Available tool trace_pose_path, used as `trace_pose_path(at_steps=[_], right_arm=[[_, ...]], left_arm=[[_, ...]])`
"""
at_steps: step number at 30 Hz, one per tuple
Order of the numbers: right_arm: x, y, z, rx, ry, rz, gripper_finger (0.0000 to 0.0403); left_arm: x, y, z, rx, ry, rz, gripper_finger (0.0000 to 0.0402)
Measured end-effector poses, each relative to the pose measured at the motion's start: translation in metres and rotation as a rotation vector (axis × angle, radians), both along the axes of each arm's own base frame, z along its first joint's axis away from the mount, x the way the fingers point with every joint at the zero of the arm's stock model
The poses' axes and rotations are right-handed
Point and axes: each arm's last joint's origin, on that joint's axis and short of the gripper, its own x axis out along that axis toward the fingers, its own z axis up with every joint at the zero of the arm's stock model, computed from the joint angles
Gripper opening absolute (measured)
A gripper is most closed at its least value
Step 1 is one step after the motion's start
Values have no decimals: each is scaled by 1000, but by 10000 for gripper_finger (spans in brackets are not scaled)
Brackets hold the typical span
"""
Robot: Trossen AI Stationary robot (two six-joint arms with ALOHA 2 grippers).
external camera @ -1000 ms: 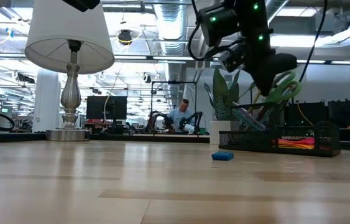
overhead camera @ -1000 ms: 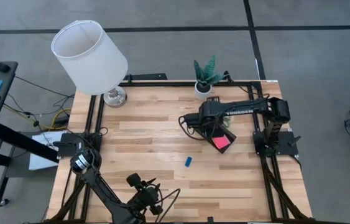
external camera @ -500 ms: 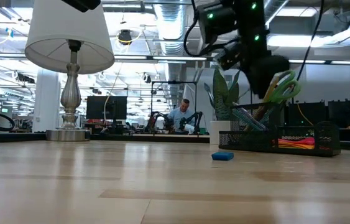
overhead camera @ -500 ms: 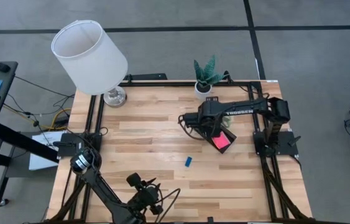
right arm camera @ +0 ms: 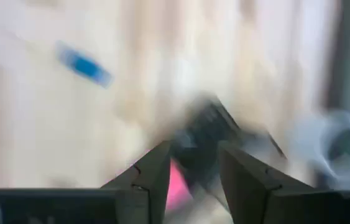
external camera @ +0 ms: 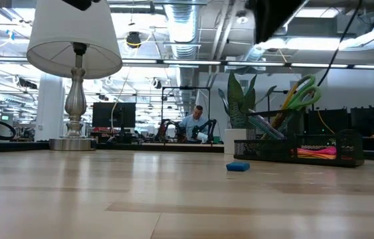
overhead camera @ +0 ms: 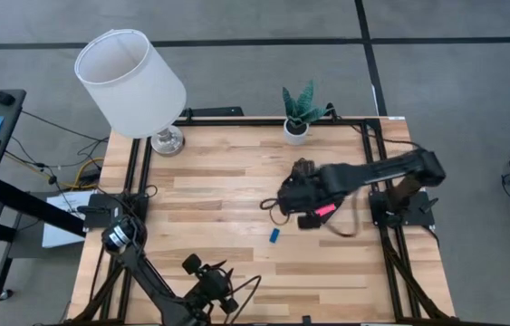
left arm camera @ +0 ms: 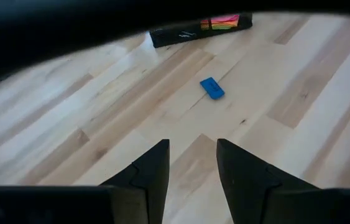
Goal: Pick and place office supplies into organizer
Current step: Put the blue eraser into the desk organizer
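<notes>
Now my right tool (overhead camera: 293,201) has lifted above the organizer (external camera: 297,150) and shifted toward the blue eraser (overhead camera: 274,234), its fingers (right arm camera: 153,177) parted narrowly with nothing between them. Green-handled scissors (external camera: 299,93) stand upright in the organizer with the pens; the pink sticky-note pad (external camera: 316,153) lies in its tray. Judged from this, the scissors are delivered and the eraser, lying alone mid-tabletop, is next. My left tool (left arm camera: 192,177) waits at the near edge, narrowly parted, empty.

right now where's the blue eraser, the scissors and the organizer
blue eraser (external camera: 238,166): low view, its side face.
scissors (external camera: 301,97): low view, green handle loop.
organizer (external camera: 347,144): low view, mesh wall at its right end.
</notes>
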Motion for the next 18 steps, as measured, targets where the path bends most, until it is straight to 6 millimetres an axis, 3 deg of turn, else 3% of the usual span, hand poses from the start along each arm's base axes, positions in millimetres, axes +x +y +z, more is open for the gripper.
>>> trace_pose_path(at_steps=[5,9,13,18], right_arm=[[-12,42,30,286,-338,308,117],[-27,69,23,460,-539,585,115],[-44,77,-23,503,-595,704,117],[-56,56,-94,486,-667,672,118]], left_arm=[[-10,-10,0,-24,-29,-11,125],[-20,-18,0,-54,-74,-14,125],[-29,-26,1,-71,-118,-26,125],[-36,-31,1,-69,-137,-48,125]])
